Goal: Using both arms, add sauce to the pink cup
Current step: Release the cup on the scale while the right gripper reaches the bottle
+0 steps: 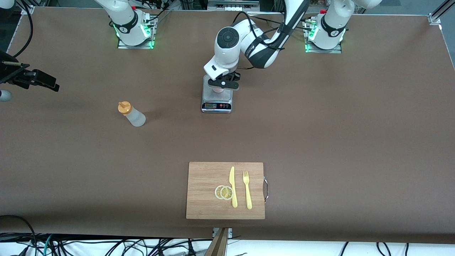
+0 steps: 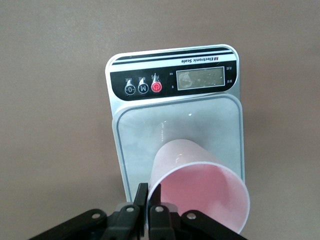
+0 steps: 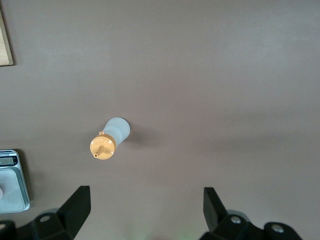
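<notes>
- Waiting, my right gripper (image 3: pixel 145 210) hangs over the table's right-arm end, jaws apart.
- Sauce bottle (image 1: pixel 132 114) upright on bare table; likely light, squashy, take mid-body.
- My left gripper (image 1: pixel 223 84) pinches pink cup (image 2: pixel 200 192) rim; cup on kitchen scale (image 2: pixel 175 100), thin, tippy.
- Cutting board (image 1: pixel 202 188), knife (image 1: pixel 233 187), fork (image 1: pixel 247 190), lemon slices (image 1: pixel 224 192) nearer the front camera, clear of path.

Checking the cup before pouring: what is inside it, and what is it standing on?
The pink cup looks empty and stands on the scale. The left gripper pinches its rim, hiding that edge.
</notes>
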`<action>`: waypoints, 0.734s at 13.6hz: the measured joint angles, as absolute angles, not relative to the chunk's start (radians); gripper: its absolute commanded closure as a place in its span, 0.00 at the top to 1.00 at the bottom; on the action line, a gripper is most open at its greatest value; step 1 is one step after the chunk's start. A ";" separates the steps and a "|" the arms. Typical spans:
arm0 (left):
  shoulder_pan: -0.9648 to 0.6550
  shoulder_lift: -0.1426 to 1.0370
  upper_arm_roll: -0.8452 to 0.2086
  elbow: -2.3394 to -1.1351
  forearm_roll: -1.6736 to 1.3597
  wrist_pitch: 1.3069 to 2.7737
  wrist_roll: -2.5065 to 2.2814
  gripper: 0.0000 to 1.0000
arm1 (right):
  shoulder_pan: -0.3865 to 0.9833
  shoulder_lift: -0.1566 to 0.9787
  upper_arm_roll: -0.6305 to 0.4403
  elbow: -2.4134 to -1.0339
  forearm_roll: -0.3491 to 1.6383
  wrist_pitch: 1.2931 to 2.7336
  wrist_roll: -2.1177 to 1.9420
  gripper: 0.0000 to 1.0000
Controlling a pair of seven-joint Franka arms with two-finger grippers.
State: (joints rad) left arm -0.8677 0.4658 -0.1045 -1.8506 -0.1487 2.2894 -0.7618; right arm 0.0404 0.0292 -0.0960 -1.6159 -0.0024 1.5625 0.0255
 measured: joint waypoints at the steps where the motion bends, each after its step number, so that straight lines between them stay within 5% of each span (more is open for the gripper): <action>1: -0.868 0.468 -0.104 -1.844 -0.153 2.292 -0.763 0.88 | 0.040 0.029 -0.096 -1.616 -0.002 1.562 0.025 1.00; 2: -0.868 0.468 -0.102 -1.831 -0.169 2.293 -0.763 1.00 | 0.040 0.029 -0.096 -1.616 -0.002 1.562 0.025 1.00; 6: -0.865 0.461 -0.073 -1.750 -0.200 2.248 -0.763 1.00 | 0.040 0.030 -0.095 -1.616 -0.002 1.562 0.025 1.00; 10: -0.798 0.415 -0.024 -1.604 -0.201 1.986 -0.740 1.00 | 0.042 0.055 -0.092 -1.626 -0.002 1.561 -0.079 1.00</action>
State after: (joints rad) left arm -0.7979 0.4148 -0.0238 -1.6036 -0.2006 1.9859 -0.7401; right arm 0.0416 0.0549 -0.0920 -1.6258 -0.0024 1.5611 -0.0788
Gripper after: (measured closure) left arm 0.000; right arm 0.000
